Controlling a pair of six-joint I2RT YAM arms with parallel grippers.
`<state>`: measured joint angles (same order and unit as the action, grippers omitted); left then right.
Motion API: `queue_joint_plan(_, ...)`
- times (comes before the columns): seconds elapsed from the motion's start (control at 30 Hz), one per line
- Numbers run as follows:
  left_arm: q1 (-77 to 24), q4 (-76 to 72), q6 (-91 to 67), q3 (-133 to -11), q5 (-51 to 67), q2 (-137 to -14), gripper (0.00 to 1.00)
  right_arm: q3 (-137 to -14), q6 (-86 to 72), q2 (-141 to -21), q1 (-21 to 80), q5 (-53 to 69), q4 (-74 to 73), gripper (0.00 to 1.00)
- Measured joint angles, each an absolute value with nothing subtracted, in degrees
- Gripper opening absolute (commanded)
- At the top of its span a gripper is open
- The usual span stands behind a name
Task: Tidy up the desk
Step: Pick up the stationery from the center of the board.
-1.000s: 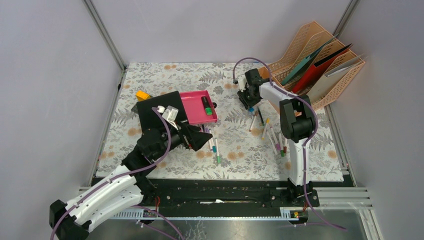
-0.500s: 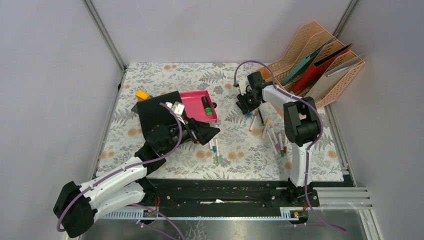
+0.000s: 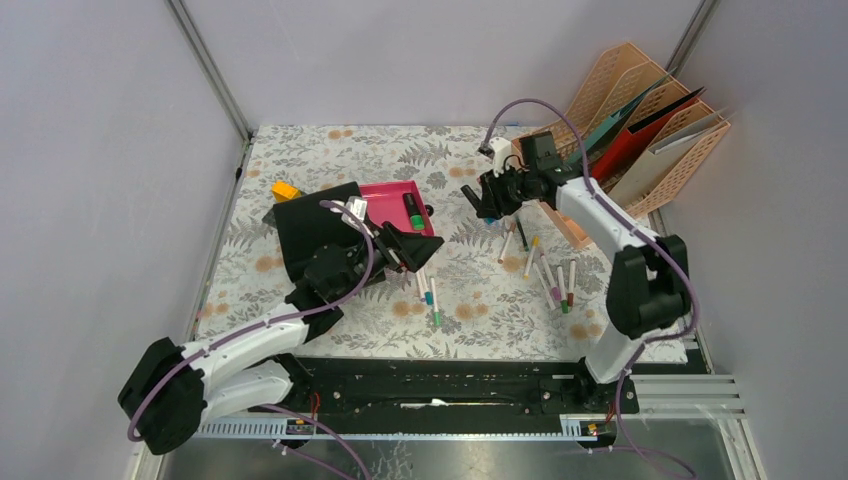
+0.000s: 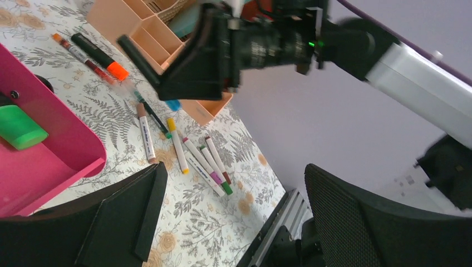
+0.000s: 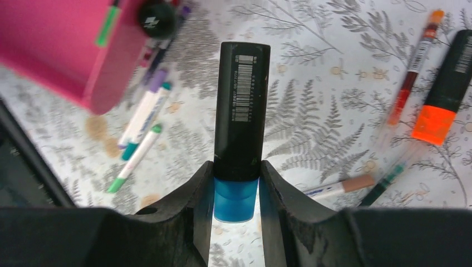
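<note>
The desk (image 3: 330, 150) is a cloth-covered top printed with ferns. My right gripper (image 3: 490, 195) hangs over its back middle, shut on a black highlighter with a blue cap (image 5: 240, 111). The barrel sticks out past the fingertips (image 5: 205, 183), and the blue cap sits between them. The left wrist view shows that same highlighter (image 4: 139, 58) held above the cloth. My left gripper (image 3: 415, 250) stands open with nothing between its fingers, just in front of a pink tray (image 3: 380, 187). A green-capped marker (image 3: 411, 210) lies in the tray.
Several loose pens (image 3: 545, 270) lie right of centre, and a few more (image 3: 430, 295) by my left gripper. An orange highlighter (image 5: 445, 83) lies on the cloth. A black folder (image 3: 310, 225) and a yellow piece (image 3: 285, 189) sit left of the tray. A peach file rack (image 3: 640, 120) stands back right.
The right arm has swung its elbow out to the right, lifting the highlighter up off the cloth. The left gripper has moved forward and right, toward the tray's near corner.
</note>
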<state>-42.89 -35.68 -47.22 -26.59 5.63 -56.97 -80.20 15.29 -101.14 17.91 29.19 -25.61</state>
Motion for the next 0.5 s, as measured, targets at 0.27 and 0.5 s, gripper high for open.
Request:
queue_joint_plan(0.27,-42.89,-41.17,-52.16,-29.04,2.76,-67.02,0.99,-69.69,12.56,-87.94,17.85,40.62,-21.74,0.00)
queue_joint_plan(0.5,-42.89,-47.22,-55.07,-31.86,0.36,-75.72,0.98,-67.18,11.46,-86.52,17.82,46.59,-19.42,0.00)
